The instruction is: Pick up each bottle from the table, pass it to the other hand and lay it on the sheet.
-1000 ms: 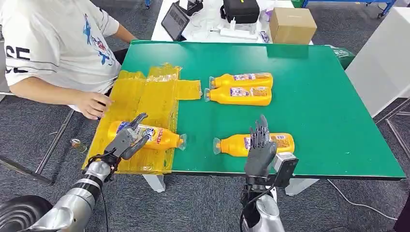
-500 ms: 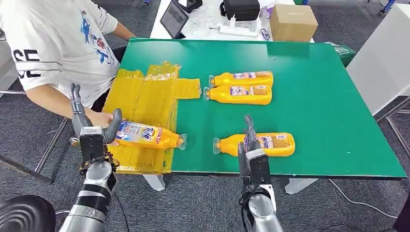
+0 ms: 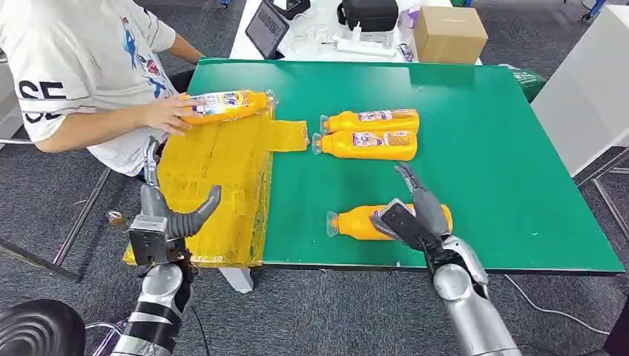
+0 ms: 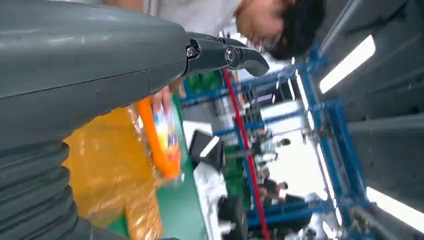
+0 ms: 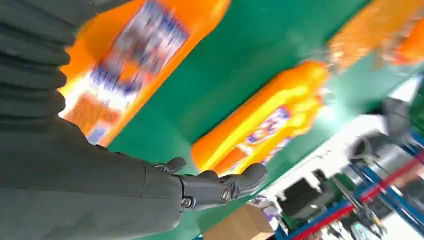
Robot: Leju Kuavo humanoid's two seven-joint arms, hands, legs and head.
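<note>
Reaching over the near bottle (image 3: 389,221), the right hand (image 3: 410,211) hovers with its fingers spread and nothing in them; whether it touches the bottle I cannot tell. That bottle lies on its side on the green table (image 3: 489,170), close to the front edge, cap pointing toward the yellow sheet (image 3: 222,170). Two more bottles (image 3: 367,133) lie side by side farther back, just touching. At the sheet's far edge a person's hand (image 3: 165,115) rests on a fourth bottle (image 3: 226,104). The left hand (image 3: 167,219) stands upright over the sheet's near corner, released, thumb held away from the fingers.

These look like full plastic bottles, so I would expect some weight, a smooth rounded body that may roll or slip, and walls that give a little under pressure. The labelled middle seems the best place to grip, wrapping the fingers across the body rather than the narrow neck, which leaves an end free for the other hand.
</note>
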